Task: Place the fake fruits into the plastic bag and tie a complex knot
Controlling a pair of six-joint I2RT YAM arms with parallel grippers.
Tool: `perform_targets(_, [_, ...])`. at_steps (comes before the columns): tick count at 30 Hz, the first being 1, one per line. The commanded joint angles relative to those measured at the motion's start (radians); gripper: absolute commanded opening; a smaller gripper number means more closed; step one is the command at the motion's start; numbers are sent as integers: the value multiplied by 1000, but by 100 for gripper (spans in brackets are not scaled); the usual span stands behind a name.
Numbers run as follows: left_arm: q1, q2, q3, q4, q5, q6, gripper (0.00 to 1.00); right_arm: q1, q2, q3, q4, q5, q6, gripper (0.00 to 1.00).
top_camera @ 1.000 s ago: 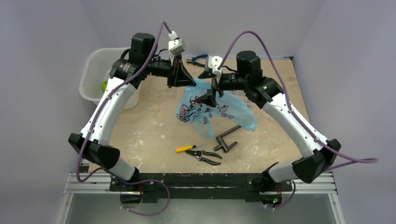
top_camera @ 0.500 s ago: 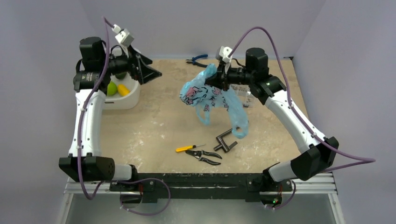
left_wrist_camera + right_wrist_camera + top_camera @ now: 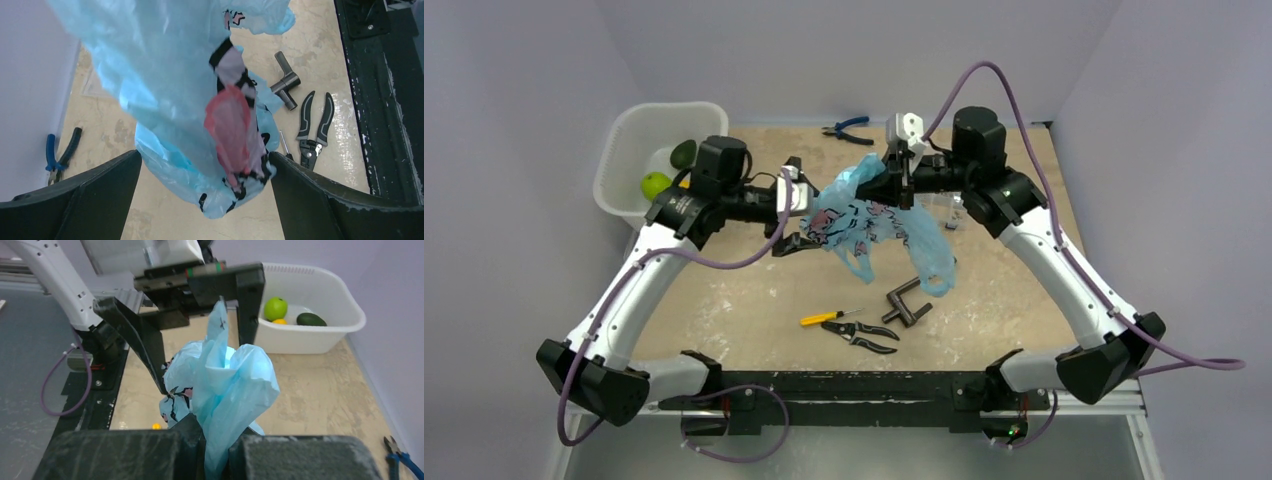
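Observation:
My right gripper [image 3: 894, 185] [image 3: 217, 440] is shut on a bunched top edge of the light-blue plastic bag [image 3: 864, 220] [image 3: 235, 385], which hangs above the table. My left gripper [image 3: 809, 205] [image 3: 205, 155] stands open, its fingers on either side of the bag's [image 3: 165, 75] lower end without pinching it. The fake fruits lie in the white tub [image 3: 624, 150] [image 3: 320, 335]: a bright green round one [image 3: 656, 185] [image 3: 276, 308], a dark green oval [image 3: 683, 153] [image 3: 311, 319] and a yellow one [image 3: 280, 321]. No knot is in view.
On the table under the bag lie a dark metal handle [image 3: 909, 298] [image 3: 286, 80], black pliers [image 3: 864, 335] [image 3: 312, 130] and a yellow screwdriver [image 3: 824, 318]. Blue pliers [image 3: 849, 128] [image 3: 60, 152] lie at the far edge.
My left arm has swung from above the tub back to the bag, its gripper open. The right gripper has closed on the bag and holds it raised.

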Motion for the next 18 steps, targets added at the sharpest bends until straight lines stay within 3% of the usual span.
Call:
perform_targets(1, [-79, -20, -41, 118, -97, 65, 100, 31, -17, 46, -4, -32, -5, 0])
perform_targets(2, [-80, -24, -41, 87, -87, 77, 88, 26, -19, 51, -1, -17, -1, 0])
perform_targets(4, [-78, -34, -32, -26, -80, 112, 27, -14, -16, 72, 0, 8, -3, 0])
perform_targets(5, [-71, -44, -32, -88, -84, 128, 2, -48, -10, 80, 11, 11, 12, 0])
perform_targets(8, [-2, -102, -73, -195, -2, 81, 0, -180, 33, 112, 32, 5, 60, 0])
perform_targets(11, [49, -135, -104, -123, 72, -146, 0, -257, 105, 145, 75, 13, 118, 0])
perform_targets(12, [55, -129, -103, -38, 79, -255, 0, -260, 137, 156, 92, 51, 137, 7])
perform_targets(16, [81, -21, -68, 251, -40, -881, 0, -258, 228, 273, 149, 223, 305, 80])
perform_targets(17, [92, 31, -51, 293, -86, -1004, 0, -260, 241, 325, 90, 259, 314, 93])
perform_targets(18, [104, 72, -30, 319, -119, -1105, 0, -260, 245, 370, 39, 297, 303, 98])
